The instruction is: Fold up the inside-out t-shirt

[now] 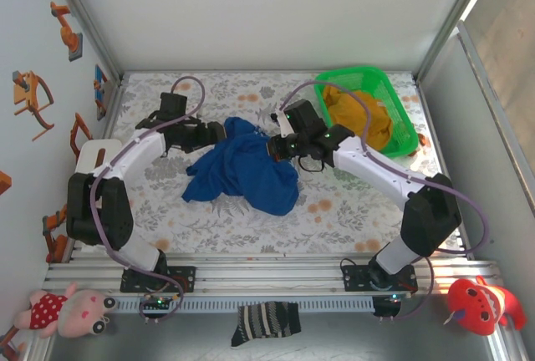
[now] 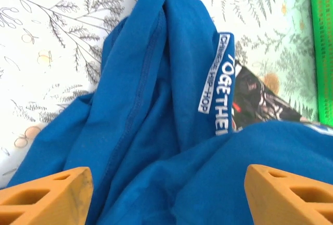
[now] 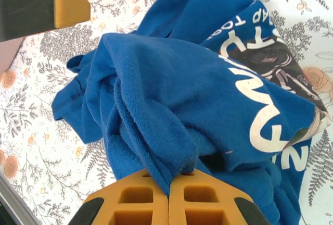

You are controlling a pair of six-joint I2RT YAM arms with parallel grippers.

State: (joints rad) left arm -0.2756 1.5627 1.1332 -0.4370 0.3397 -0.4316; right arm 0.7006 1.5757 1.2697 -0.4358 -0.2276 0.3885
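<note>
A: Fingers [image 3: 135, 201] of the right gripper [image 3: 169, 180]?
B: Pressed together, pinching a fold of the inside-out t-shirt [image 3: 171, 95].
A: And the left gripper [image 2: 169, 188]?
B: Spread wide above the cloth, holding nothing.
A: How does the shirt look?
B: Royal blue, crumpled in a heap in the middle of the floral table [image 1: 334, 211], between both arms. A stitched seam, white lettering and a dark print show.
</note>
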